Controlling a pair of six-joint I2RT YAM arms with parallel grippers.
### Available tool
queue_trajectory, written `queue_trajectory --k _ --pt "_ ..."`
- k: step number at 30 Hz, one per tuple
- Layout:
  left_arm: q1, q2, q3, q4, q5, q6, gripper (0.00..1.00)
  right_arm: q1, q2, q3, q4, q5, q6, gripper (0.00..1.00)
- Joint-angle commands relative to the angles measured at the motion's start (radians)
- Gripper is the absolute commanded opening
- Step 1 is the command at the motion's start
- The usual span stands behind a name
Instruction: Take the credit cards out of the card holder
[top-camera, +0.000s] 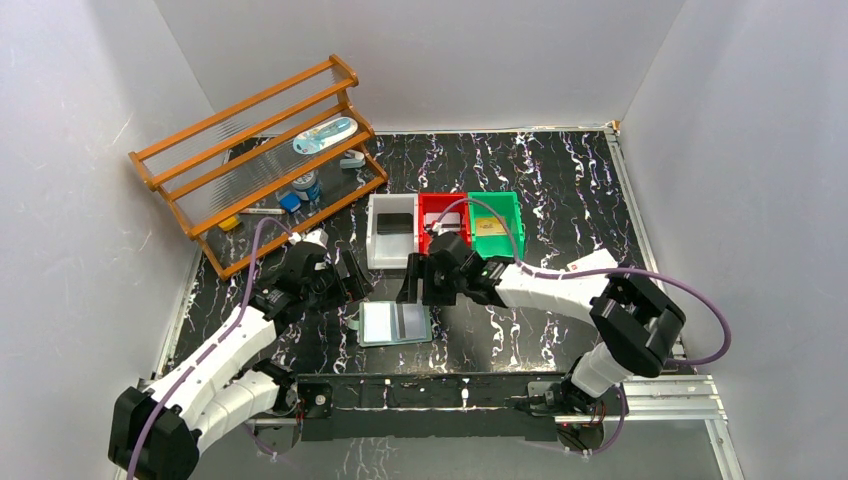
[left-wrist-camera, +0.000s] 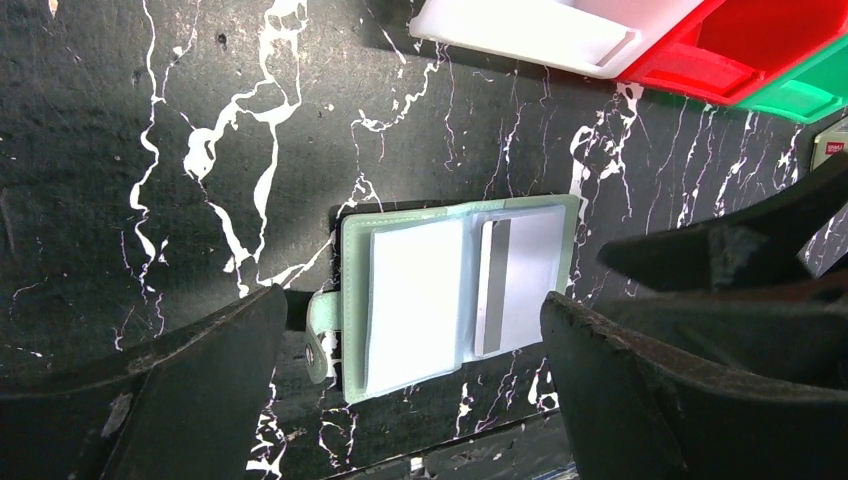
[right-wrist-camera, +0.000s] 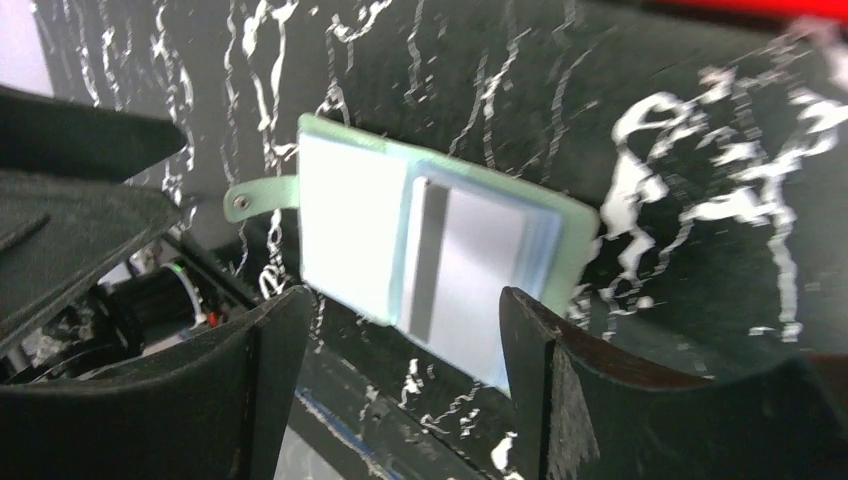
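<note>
"Grey-green, that holder (top-camera: 395, 323) was. It lay spread open and flat on the black marbled surface (top-camera: 560, 190), toward the near edge and between the two arms."

"And the cards?"

"I could make out one card (left-wrist-camera: 520, 283), pale with a dark stripe down one side. It sat inside the clear pocket on the half away from the tab (left-wrist-camera: 322, 330). The other pocket (left-wrist-camera: 415, 300) showed only white glare, so I couldn't tell whether a card sat in it."

"What about the left jaws?"

"They stood spread wide with nothing in them. From the left wrist, the holder lay on the surface below the gap, framed by the two dark fingers (left-wrist-camera: 180, 390)."

"And the right jaws?"

"Those were parted too and gripped nothing. The holder showed between them in the same way, with the tab pointing off to the side."

"How were the arms placed?"

"Seen from above, the left arm (top-camera: 235, 345) reached in from the left and the right arm (top-camera: 550, 285) from the right. Both sets of jaws sat just beyond the holder's far edge, near each other. Neither touched it."

"Anything else about?"

"Three bins stood in a row behind the arms, packed side by side: white bin (top-camera: 385, 252), red bin (top-camera: 428, 205), green bin (top-camera: 508, 205). What was in them was too small to name. An orange rack (top-camera: 260, 160) stood at the far left with small things on its shelves."
</note>
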Motion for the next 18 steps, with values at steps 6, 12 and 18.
queue_trajectory --k 6,12,18 --pt "0.003 -0.059 0.009 0.009 0.054 0.007 0.98 0.059 -0.009 -0.028 0.121 -0.011 0.106 0.69" --pt "0.003 -0.097 -0.008 0.032 0.1 0.028 0.94 0.061 0.028 -0.017 0.113 -0.016 0.12 0.6" --pt "0.002 -0.08 -0.022 0.097 0.19 0.037 0.87 0.066 0.064 -0.004 0.011 0.018 0.142 0.6"
